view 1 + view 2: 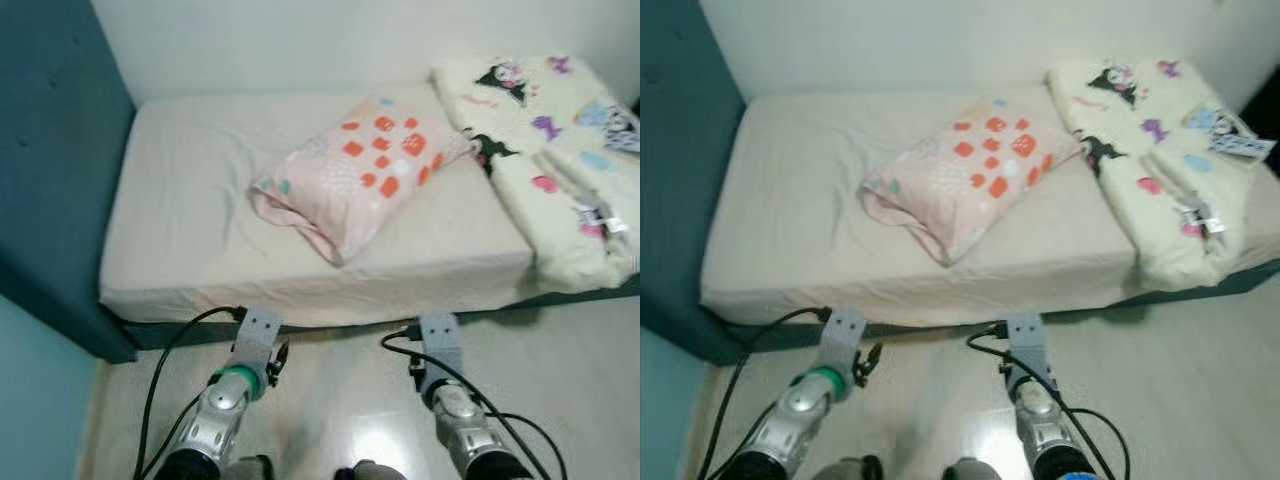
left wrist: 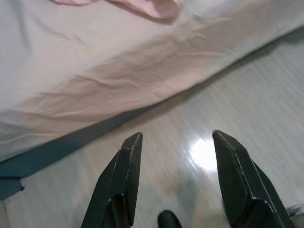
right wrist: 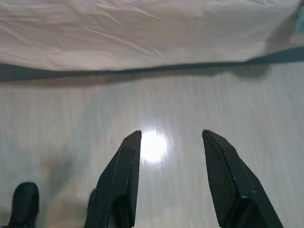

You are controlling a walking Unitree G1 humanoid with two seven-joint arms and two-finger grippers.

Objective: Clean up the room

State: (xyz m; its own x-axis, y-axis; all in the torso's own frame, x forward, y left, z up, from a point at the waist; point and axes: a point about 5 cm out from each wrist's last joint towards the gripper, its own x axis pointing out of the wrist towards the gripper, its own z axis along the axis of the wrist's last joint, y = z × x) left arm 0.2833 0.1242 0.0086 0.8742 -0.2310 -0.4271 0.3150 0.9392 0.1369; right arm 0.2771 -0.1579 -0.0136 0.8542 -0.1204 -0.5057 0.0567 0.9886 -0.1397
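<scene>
A pink pillow (image 1: pixel 360 172) with red-orange patches lies askew in the middle of the bed (image 1: pixel 200 230), which has a cream sheet. A folded cream blanket (image 1: pixel 545 150) printed with cartoon figures lies along the bed's right side. Both arms are held low over the floor in front of the bed, short of its edge. In the left wrist view my left gripper (image 2: pixel 175 142) is open with nothing between its fingers. My right gripper (image 3: pixel 171 135) is open and empty above the shiny floor.
A teal headboard panel (image 1: pixel 55 170) rises on the left of the bed, and a white wall (image 1: pixel 350 40) runs behind it. Pale wooden floor (image 1: pixel 340 400) lies between me and the dark bed base (image 1: pixel 330 325). Black cables loop from both wrists.
</scene>
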